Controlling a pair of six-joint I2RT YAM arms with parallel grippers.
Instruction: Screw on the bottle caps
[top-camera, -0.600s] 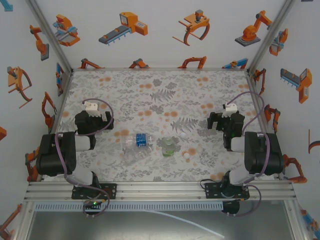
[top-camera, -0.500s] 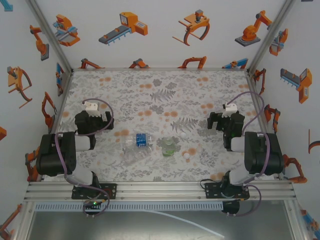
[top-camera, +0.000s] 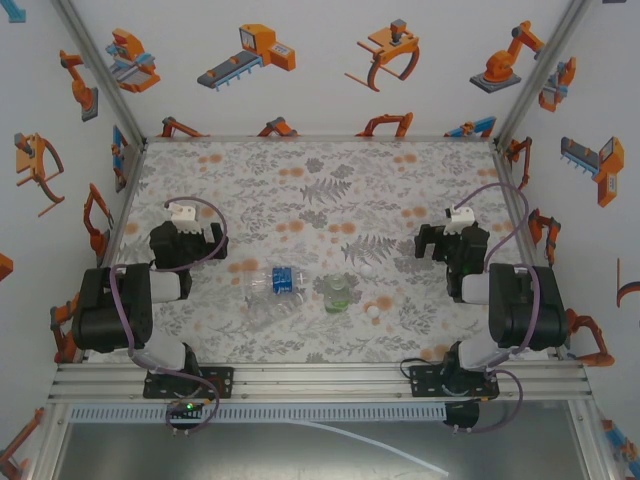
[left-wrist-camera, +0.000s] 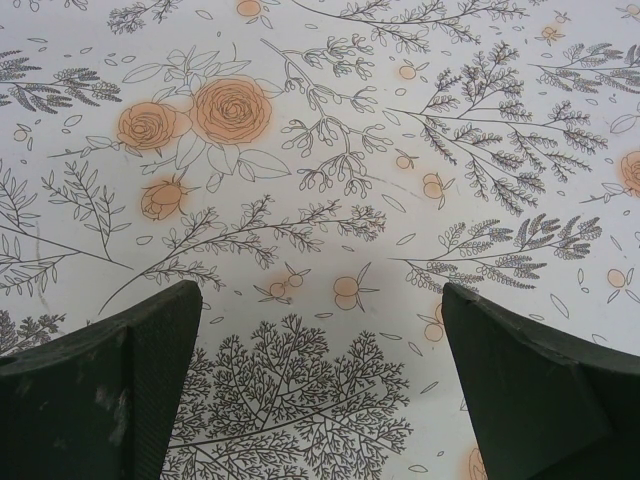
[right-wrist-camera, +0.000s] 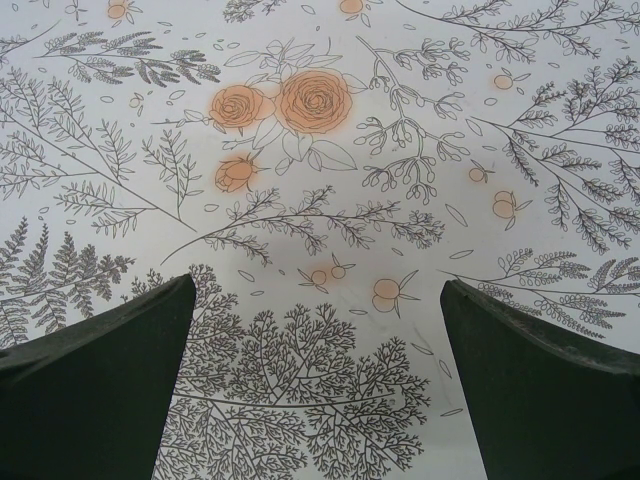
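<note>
In the top view the bottles sit mid-table between my arms. The blue-labelled bottle (top-camera: 284, 279) lies on its side, a plain clear bottle (top-camera: 264, 301) lies against it, and the green-tinted bottle (top-camera: 338, 292) is just to their right. Small white bottle caps lie loose on the cloth: one (top-camera: 368, 270) behind the green bottle and one (top-camera: 374, 312) to its right. My left gripper (top-camera: 178, 243) (left-wrist-camera: 320, 300) and right gripper (top-camera: 452, 245) (right-wrist-camera: 318, 290) hang open over bare cloth, well apart from the bottles, with nothing between the fingers.
The table carries a floral-print cloth (top-camera: 320, 180). White walls with robot pictures and aluminium posts (top-camera: 530, 70) close in the back and sides. An aluminium rail (top-camera: 320, 380) with both arm bases runs along the near edge.
</note>
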